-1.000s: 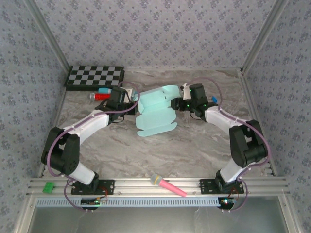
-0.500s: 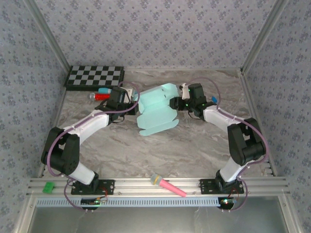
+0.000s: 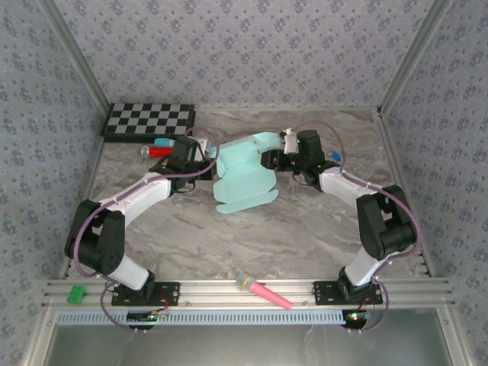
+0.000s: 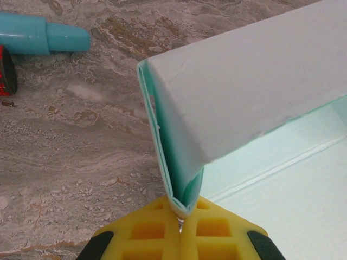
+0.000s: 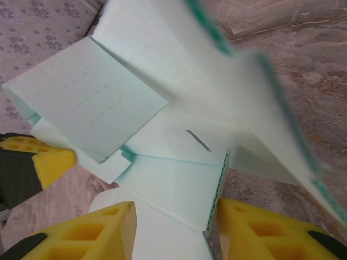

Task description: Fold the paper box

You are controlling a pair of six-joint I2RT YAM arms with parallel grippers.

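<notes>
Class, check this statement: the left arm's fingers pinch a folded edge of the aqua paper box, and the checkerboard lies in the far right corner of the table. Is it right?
Not quite. The checkerboard lies in the far left corner, as the top external view shows. The left arm's fingers do pinch a folded edge of the paper box.

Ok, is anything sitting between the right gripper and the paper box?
Nothing visible. The right gripper is open around a panel of the paper box, and the left gripper is shut on one of its folded edges.
</notes>
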